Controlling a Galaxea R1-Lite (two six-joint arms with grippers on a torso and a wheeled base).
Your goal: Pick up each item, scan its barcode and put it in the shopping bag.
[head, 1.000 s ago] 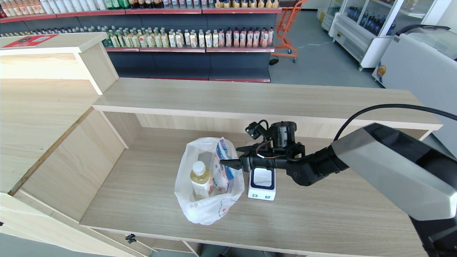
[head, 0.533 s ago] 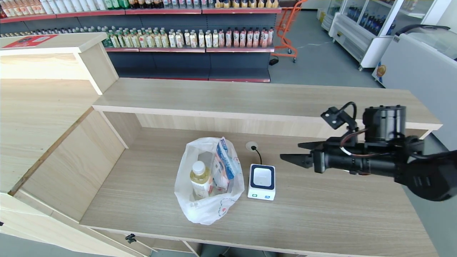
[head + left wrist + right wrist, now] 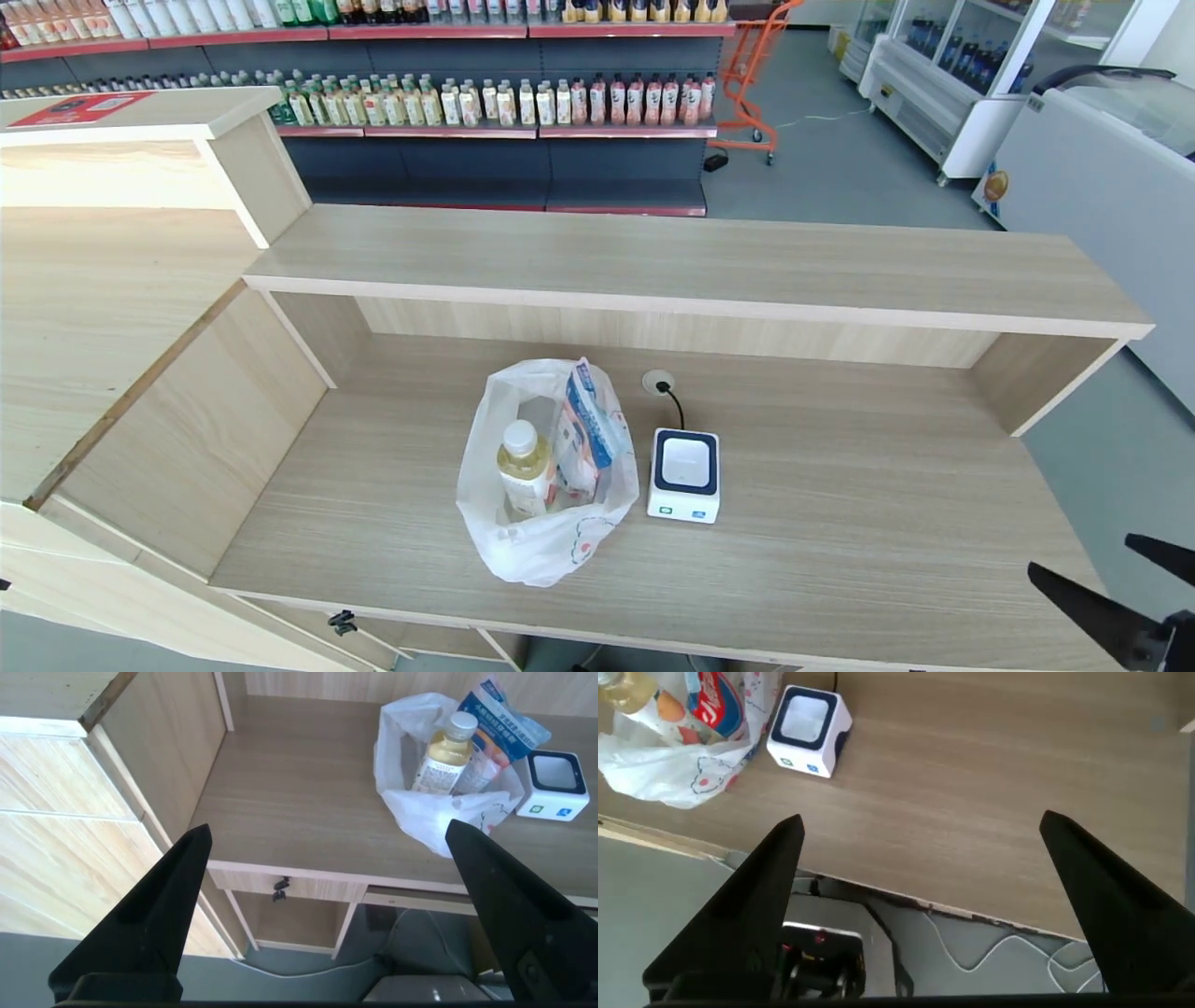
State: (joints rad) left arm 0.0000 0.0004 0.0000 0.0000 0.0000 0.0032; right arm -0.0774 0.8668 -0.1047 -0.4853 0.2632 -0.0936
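Shopping bag (image 3: 546, 485) stands on the counter (image 3: 840, 541) just beside the scanner (image 3: 686, 474), bottle (image 3: 523, 471) and packet (image 3: 586, 425) inside. My right pincer (image 3: 1075, 553) has drawn back from above it to the near right corner. At my left wrist, my left pincer (image 3: 327, 829) hangs spread, holding nothing. At my right wrist, the right pincer (image 3: 922, 819) is released and empty, so I judge the bagging done.

Shopping bag (image 3: 532, 553) holds bottle (image 3: 524, 471) and packet (image 3: 586, 425) beside scanner (image 3: 685, 474).
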